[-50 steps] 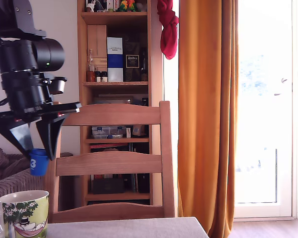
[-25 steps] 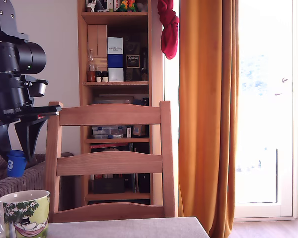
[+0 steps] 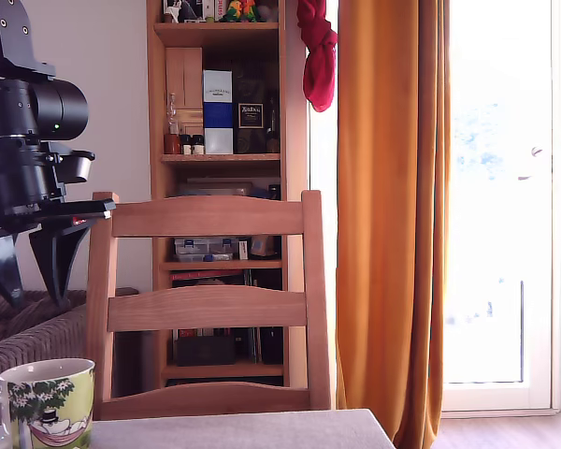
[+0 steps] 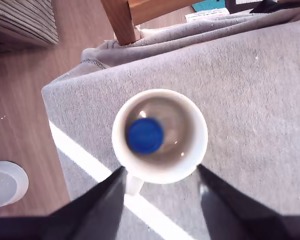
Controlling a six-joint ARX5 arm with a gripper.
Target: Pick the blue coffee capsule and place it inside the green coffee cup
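The green coffee cup [image 3: 45, 402] stands on the grey cloth at the exterior view's lower left, its printed side showing. From straight above in the wrist view, the cup [image 4: 159, 136] shows a white rim, and the blue coffee capsule [image 4: 145, 135] lies on its floor. My gripper [image 3: 30, 281] hangs above the cup, open, with nothing between its dark fingers [image 4: 102, 200]. In the exterior view the capsule is hidden inside the cup.
A wooden chair [image 3: 210, 309] stands behind the grey-clothed table [image 4: 250, 90]. A bookshelf [image 3: 220, 140] and an orange curtain [image 3: 388, 215] are farther back. A corduroy sofa [image 3: 37, 341] sits at the exterior view's left. A white round lid-like object [image 4: 5, 183] lies on the wood floor.
The gripper carried the blue capsule toward the exterior view's left to above the cup, then opened. The capsule has dropped from the fingers into the cup.
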